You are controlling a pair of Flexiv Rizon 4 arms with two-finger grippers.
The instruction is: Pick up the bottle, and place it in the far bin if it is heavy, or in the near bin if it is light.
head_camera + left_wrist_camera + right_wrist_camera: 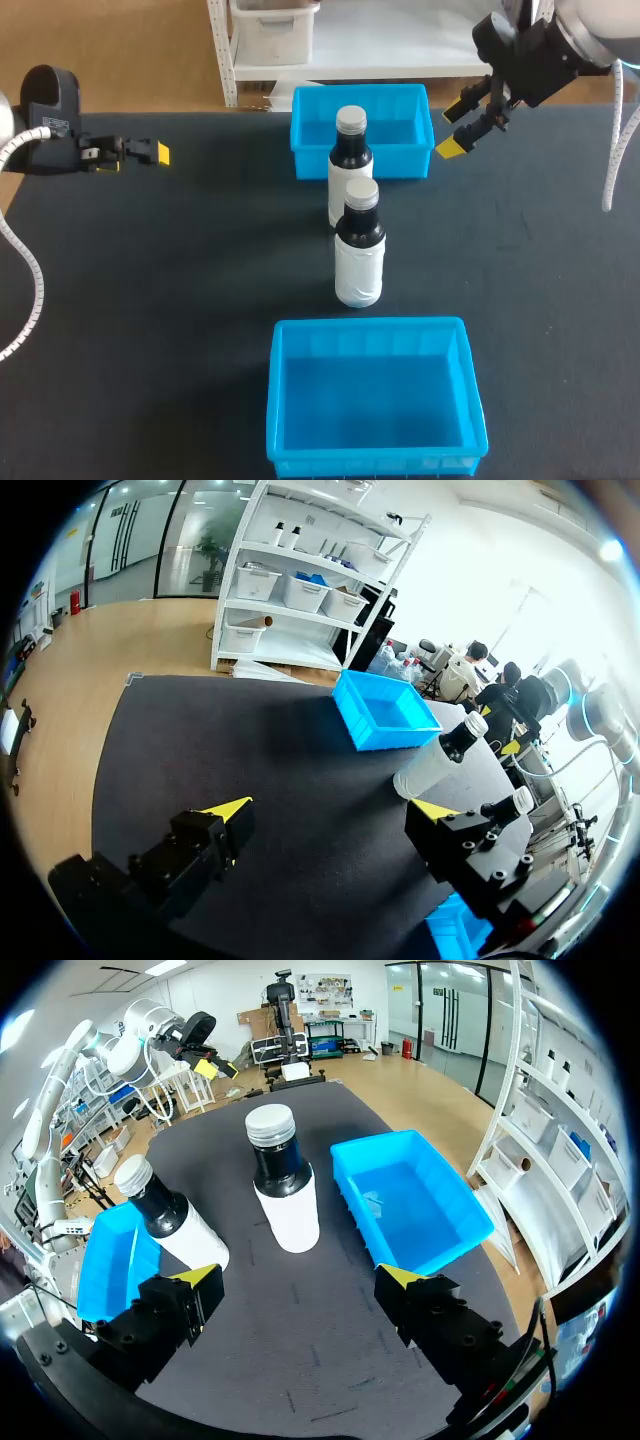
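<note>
Two bottles with black necks, white bodies and grey caps stand upright in the middle of the dark table. The far bottle stands right in front of the far blue bin. The near bottle stands between it and the near blue bin. My right gripper hangs open just to the right of the far bin, holding nothing. My left gripper is open and low at the table's far left, well away from the bottles.
Both bins hold nothing. Bare dark mat lies to the left and right of the bottles and bins. The table's far edge runs just behind the far bin.
</note>
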